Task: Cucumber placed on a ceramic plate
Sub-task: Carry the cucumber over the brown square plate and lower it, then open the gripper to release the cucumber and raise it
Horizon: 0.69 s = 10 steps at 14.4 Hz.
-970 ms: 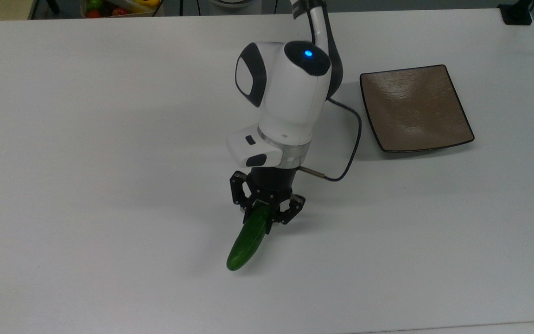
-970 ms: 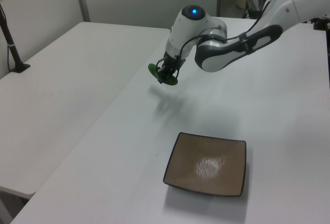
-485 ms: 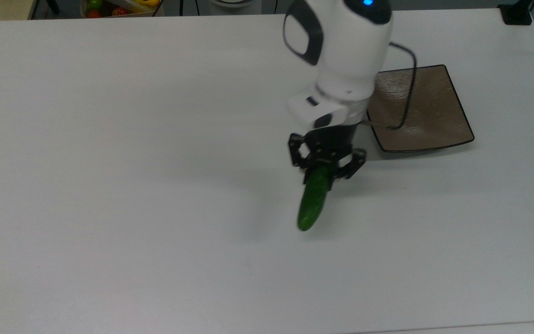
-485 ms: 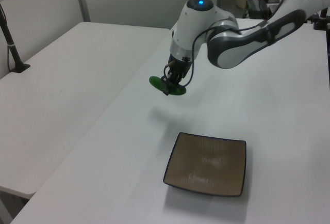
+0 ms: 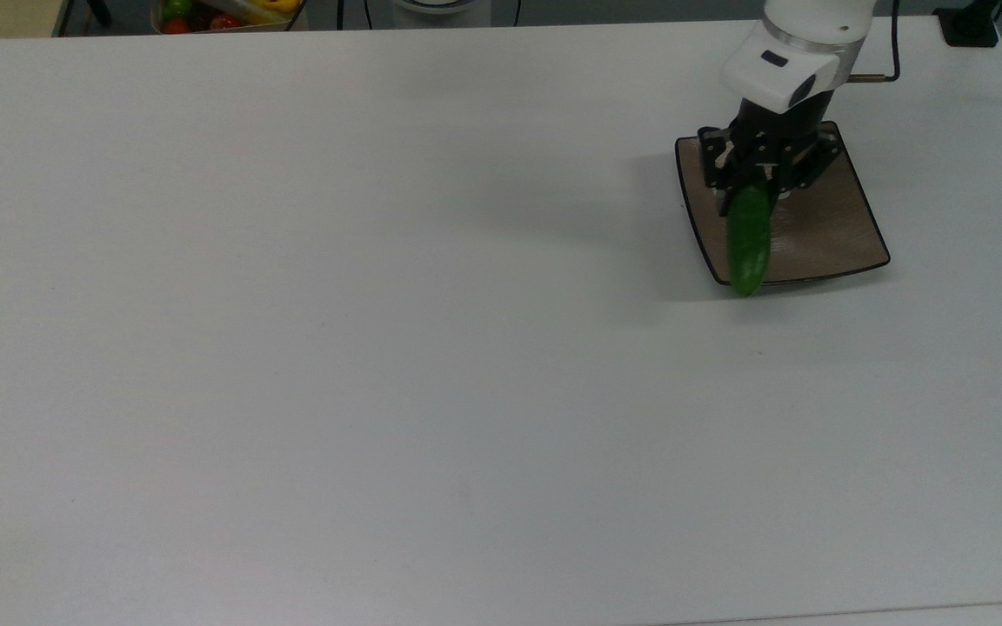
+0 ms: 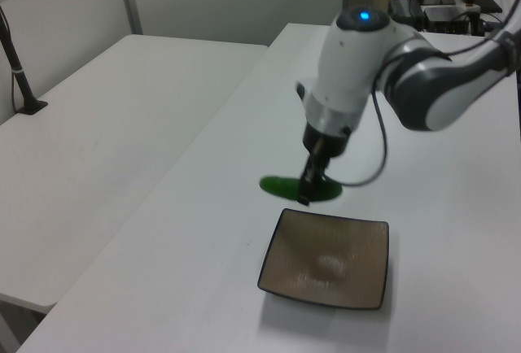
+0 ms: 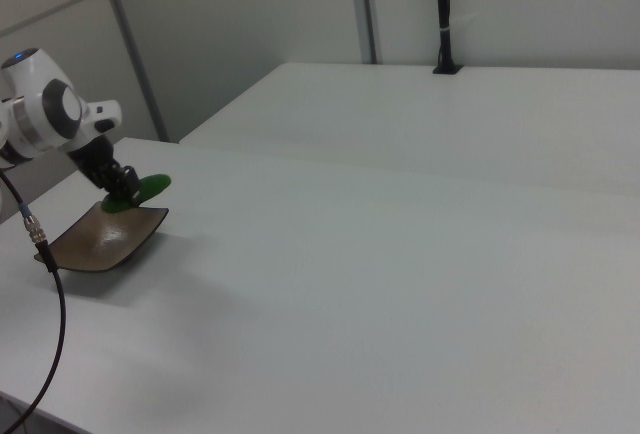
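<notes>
The cucumber [image 5: 748,236] is held in the end effector [image 5: 759,180], whose fingers are closed around its middle, and it is seen in the upper right of the top view, over the ceramic plate [image 5: 823,230]. The pick and the carry can therefore be judged complete; the lowering and the release are not yet done.

In the top view the cucumber is laid along the frame's vertical, its free tip drawn at the plate's lower rim, towards the lower left corner of the plate. In the left view, at the frame's centre, the cucumber [image 6: 281,185] is shown level and above the plate's far edge [image 6: 334,215], apart from it, so the overlap in the top view may be partly an effect of height. In the right view, at the left edge of the frame, the cucumber [image 7: 146,189] is seen overlapping the plate's far rim.

Whether the cucumber sits fully over the dished centre cannot be told with certainty. A small shift towards the plate's middle is probably still needed, then a descent until contact, then an opening of the fingers. The white surface [image 5: 379,348] around the plate carries nothing nearby.
</notes>
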Motion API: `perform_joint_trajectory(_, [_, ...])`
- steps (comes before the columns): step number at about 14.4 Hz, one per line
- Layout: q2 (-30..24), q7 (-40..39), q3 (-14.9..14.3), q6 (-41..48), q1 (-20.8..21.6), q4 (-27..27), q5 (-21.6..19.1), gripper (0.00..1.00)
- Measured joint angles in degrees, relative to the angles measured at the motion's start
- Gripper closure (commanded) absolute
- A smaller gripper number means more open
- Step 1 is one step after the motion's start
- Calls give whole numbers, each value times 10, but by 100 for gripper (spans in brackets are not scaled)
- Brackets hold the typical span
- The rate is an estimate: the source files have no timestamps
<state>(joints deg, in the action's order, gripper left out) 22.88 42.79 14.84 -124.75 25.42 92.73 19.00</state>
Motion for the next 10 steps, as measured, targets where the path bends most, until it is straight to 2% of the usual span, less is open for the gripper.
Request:
perform_joint_trajectory(1, [1,0,1,8,11,7,0,37])
perform_joint_trajectory(2, [2,0,2,11,15,10,0,11])
perform_joint_trajectory(3, [4,0,3,11,18,12,0,0])
perform_joint_trajectory(10, [5,0,4,27,18,13,0,0])
